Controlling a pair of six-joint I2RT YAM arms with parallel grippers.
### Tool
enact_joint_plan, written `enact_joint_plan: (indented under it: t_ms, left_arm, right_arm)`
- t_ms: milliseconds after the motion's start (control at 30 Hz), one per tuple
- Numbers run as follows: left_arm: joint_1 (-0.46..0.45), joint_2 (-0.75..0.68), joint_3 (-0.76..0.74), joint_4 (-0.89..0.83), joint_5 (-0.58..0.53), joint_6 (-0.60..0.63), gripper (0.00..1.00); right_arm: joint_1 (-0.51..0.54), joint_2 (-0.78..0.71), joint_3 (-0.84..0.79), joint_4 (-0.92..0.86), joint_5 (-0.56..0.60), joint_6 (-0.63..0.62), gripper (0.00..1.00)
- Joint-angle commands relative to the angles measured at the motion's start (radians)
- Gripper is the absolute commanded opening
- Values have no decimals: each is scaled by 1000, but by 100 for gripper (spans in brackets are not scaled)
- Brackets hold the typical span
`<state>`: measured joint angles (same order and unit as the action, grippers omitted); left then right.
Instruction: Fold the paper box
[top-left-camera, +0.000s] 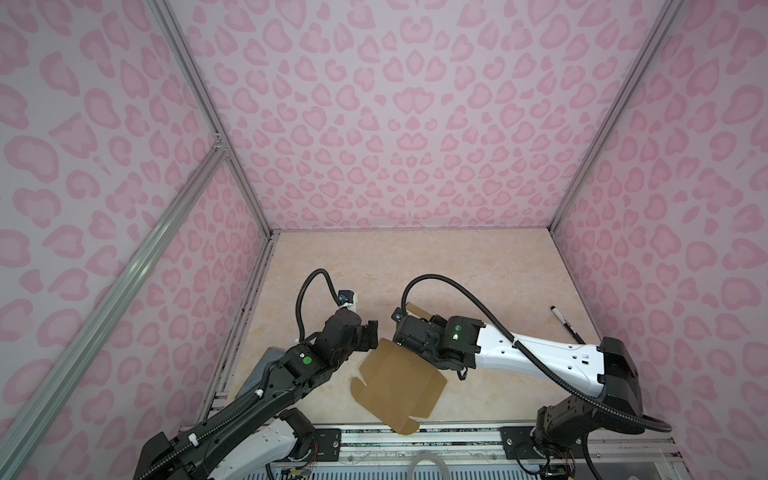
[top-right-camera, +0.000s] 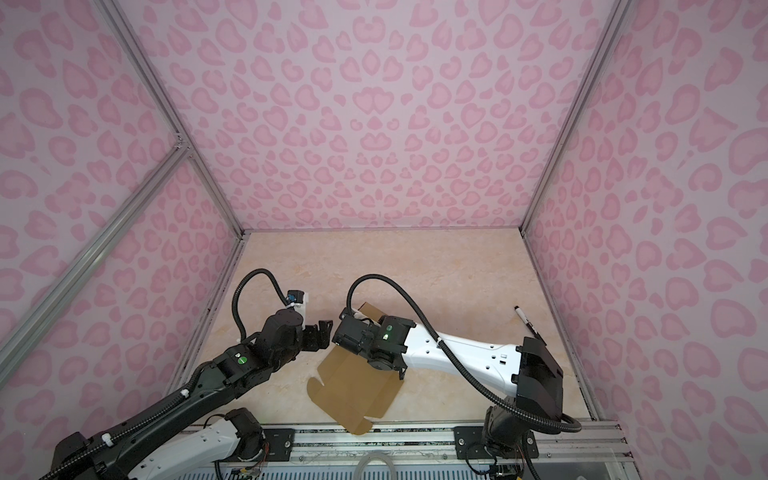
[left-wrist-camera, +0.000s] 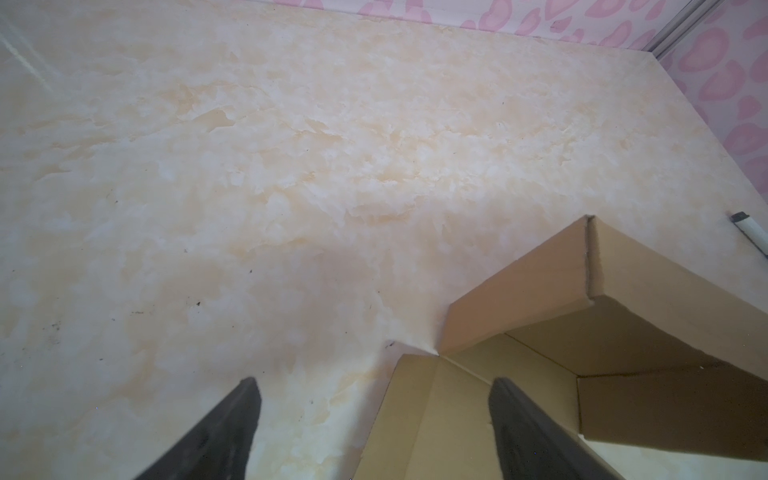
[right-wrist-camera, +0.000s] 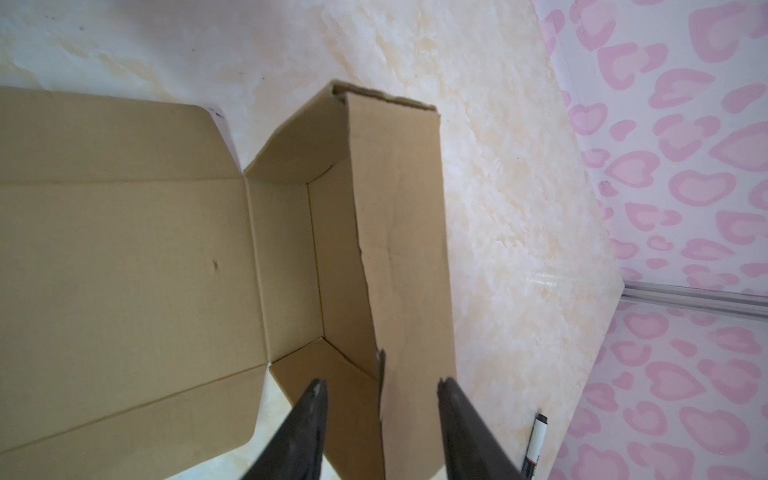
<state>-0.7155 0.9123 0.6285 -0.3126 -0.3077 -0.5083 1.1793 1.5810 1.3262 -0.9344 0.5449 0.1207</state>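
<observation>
The paper box (top-left-camera: 399, 386) looked light, stiff but crease-prone, best pinched at its raised wall (right-wrist-camera: 395, 228), which the right gripper (right-wrist-camera: 380, 382) straddled with jaws apart, the left gripper (left-wrist-camera: 374, 382) spread wide, empty.

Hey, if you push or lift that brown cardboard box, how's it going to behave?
The paper box probably flexes at its creases instead of staying rigid; one panel already stands folded up. It looks thin and likely light, so a push may slide it over the smooth table.
</observation>
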Motion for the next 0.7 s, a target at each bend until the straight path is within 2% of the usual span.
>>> enact_joint_plan:
  t_ms: [0, 200, 467, 667]
  left_arm:
    - [-1, -1, -4, -6, -15, -10, 89]
    - [0, 3, -3, -8, -14, -8, 89]
    - [0, 20, 8, -14, -16, -5, 88]
    - [-1, 9, 38, -39, -13, -1, 88]
  right_arm:
    - [-5, 16, -4, -10, 33, -3, 42]
    - [-55, 4, -34, 12, -25, 5, 29]
    - [-149, -30, -66, 22, -128, 56, 18]
    - [-323, -73, -151, 64, -348, 142, 12]
